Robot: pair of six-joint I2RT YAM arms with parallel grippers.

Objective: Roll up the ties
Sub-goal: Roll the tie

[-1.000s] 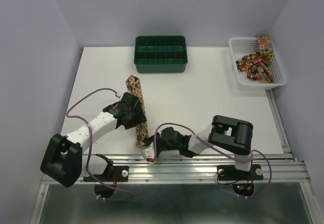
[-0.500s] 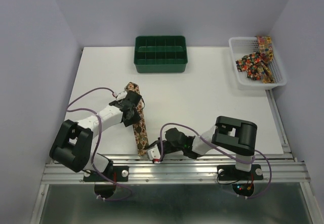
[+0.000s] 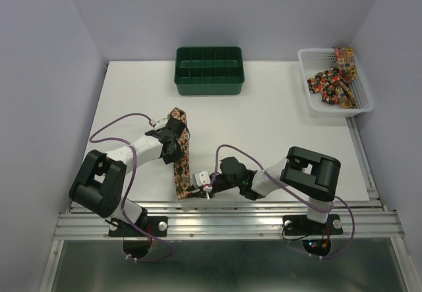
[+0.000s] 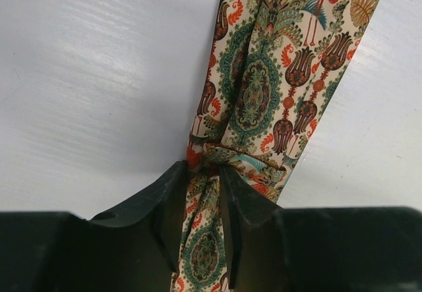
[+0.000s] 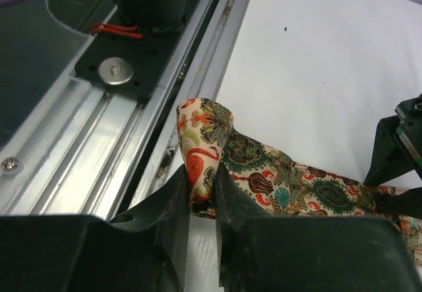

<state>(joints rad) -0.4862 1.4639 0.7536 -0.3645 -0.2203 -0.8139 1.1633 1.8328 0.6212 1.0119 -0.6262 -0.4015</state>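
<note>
since the earlier frame the left arm has shifted its elbow slightly toward the upper right, and the left tool [image 3: 173, 142] has narrowed its jaws on the tie [image 3: 182, 172]. the right tool [image 3: 202, 180] has come up off the rail [image 3: 264, 216] to the tie's near end, and the tie's far end has drawn slightly down the frame.

the tie lies along the surface [image 3: 277, 127] in the lower left of the overhead frame, running from near the middle down to the front edge. in the left wrist view the left tool pinches the cloth, which bunches between its jaws. we judge that this grip anchors the length and keeps it taut. the right tool is clamped on the near end, which curls over between its jaws just beside the rail. we read that curl as the start of the roll.

the green tray [image 3: 209, 81] sits at the top centre, well apart, and we see nothing in its compartments. the white basket [image 3: 320, 51] in the upper right holds more ties [image 3: 331, 84] in a loose heap, one draped over its far corner.
</note>
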